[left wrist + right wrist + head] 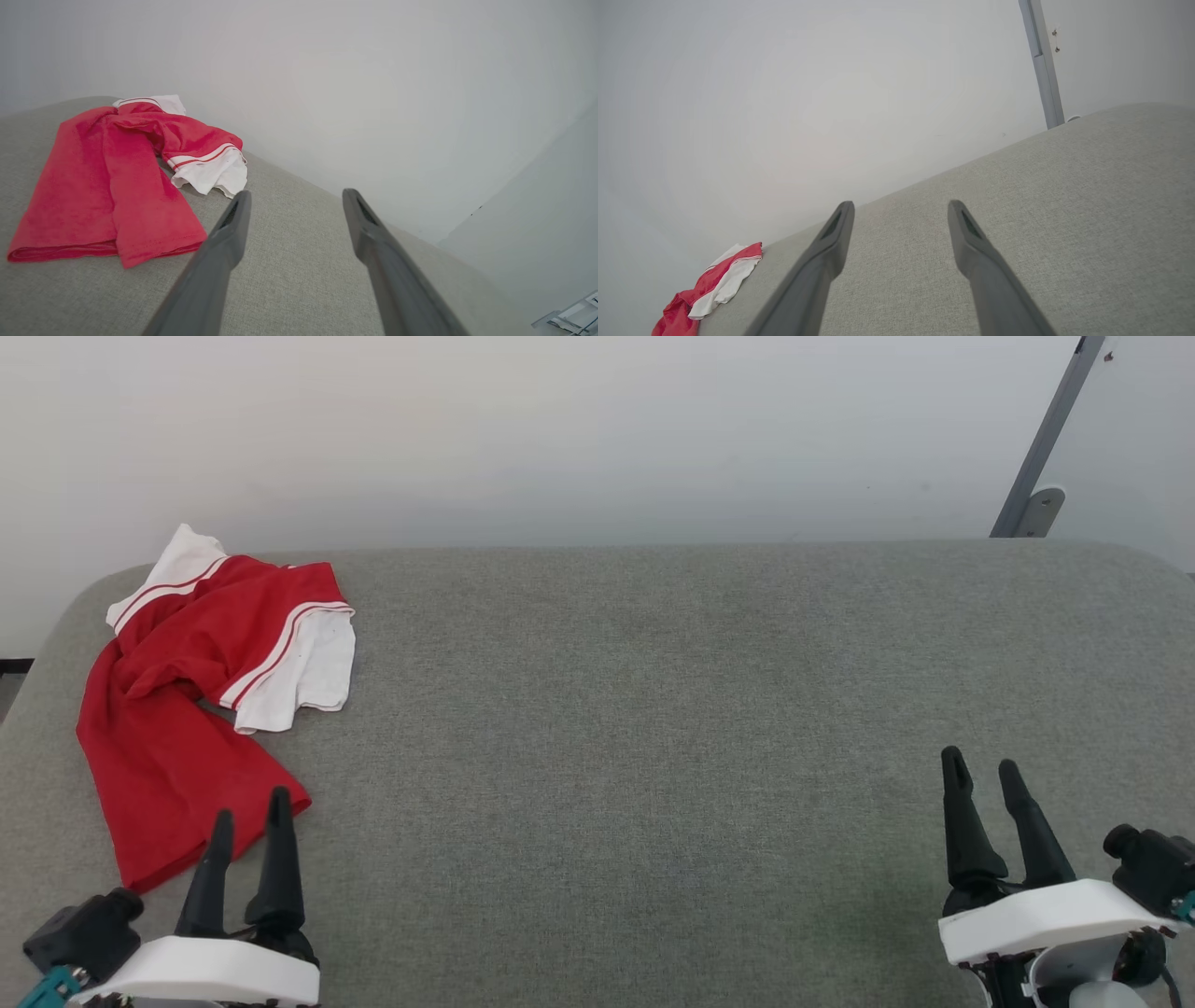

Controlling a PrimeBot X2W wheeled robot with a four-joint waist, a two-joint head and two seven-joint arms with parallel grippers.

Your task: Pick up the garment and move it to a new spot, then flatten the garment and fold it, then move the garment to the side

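Grey fabric tabletop [653,728] spreads before you; near its front edge your left pincer [250,805] and right pincer [980,761] both stand wide, holding nothing. Just beyond the left pincer, the red-and-white T-shirt [177,709] lies crumpled at the far left.

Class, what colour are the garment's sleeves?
The sleeves are white with red-striped trim; clearest in head view.

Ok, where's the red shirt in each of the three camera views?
Head view: the garment lies at the far left, crumpled.
Left wrist view: left half, middle height.
Right wrist view: bottom-left corner, small.
Shared landmark: the grey fabric surface meeting the white wall.
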